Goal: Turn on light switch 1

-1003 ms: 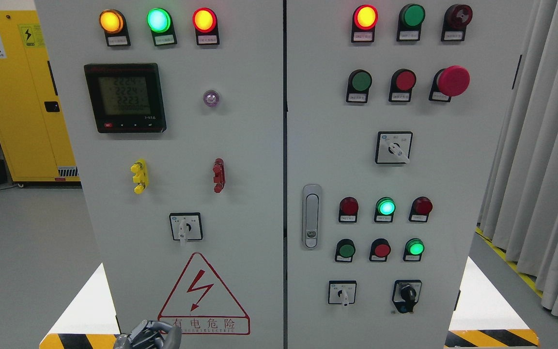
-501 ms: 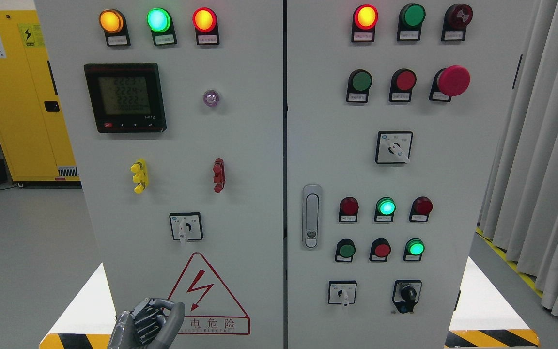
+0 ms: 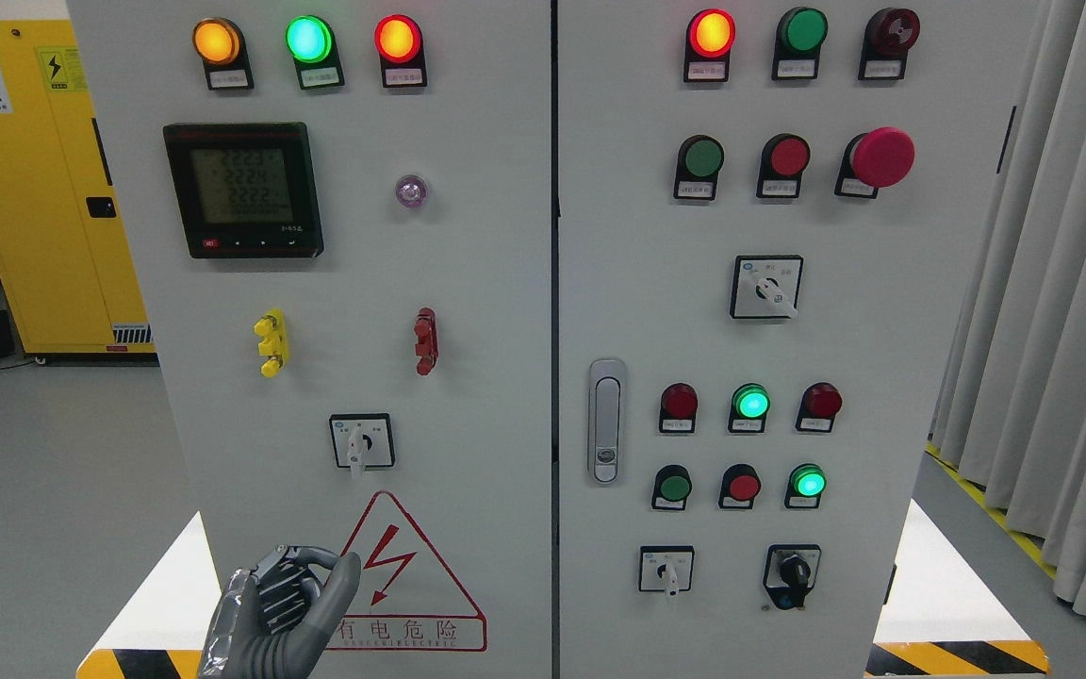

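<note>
2 grey cabinet doors (image 3: 468,283) fill the view, with a yellow cabinet (image 3: 43,189) behind at far left and grey curtains (image 3: 1052,283) at right. 1 digital meter (image 3: 243,190) sits on the left door above 1 red warning triangle (image 3: 411,585). 4 rotary switches are visible: 1 on the left door (image 3: 361,441), just above the triangle, and 3 on the right door. 3 lamps glow across the left door's top. 1 robot hand, the left hand (image 3: 284,613), shows at the bottom, fingers curled together, holding nothing, below that left-door switch and apart from it.
</note>
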### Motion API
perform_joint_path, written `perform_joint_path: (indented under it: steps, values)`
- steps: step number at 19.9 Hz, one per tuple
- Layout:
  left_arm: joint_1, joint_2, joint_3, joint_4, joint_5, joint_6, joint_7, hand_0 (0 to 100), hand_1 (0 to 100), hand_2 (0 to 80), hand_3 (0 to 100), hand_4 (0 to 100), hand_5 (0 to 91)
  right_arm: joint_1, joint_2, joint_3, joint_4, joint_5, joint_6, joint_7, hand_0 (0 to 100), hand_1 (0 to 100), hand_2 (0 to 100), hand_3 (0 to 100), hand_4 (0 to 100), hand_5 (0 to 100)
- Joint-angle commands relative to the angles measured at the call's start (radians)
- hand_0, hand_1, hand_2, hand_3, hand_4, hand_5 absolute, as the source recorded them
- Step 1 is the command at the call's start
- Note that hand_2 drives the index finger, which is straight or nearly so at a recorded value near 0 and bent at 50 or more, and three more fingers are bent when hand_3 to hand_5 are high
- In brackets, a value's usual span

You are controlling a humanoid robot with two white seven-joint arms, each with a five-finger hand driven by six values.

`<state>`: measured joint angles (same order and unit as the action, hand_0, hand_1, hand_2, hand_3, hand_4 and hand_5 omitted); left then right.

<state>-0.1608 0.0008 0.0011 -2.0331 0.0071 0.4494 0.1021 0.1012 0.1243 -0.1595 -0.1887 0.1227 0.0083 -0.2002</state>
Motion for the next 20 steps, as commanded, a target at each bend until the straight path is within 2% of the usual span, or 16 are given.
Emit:
perform_joint_path:
  steps: [1,16,20]
  values:
    - [-0.043,-0.004,0.022,-0.002,0.027,0.028,0.011,19,68,55.1,93,91,88.5,0.0,0.0,0.0,0.0,0.0,-0.001,0.001,0,50,4,0,0,0]
    - [-0.118,-0.028,-0.007,0.004,0.027,0.09,0.053,13,68,55.5,95,91,88.3,0.0,0.0,0.0,0.0,0.0,-0.001,0.001,0,50,4,0,0,0]
    - [-0.129,-0.036,-0.019,0.004,0.008,0.115,0.06,12,68,55.6,95,91,88.2,0.0,0.0,0.0,0.0,0.0,-0.001,0.001,0,50,4,0,0,0]
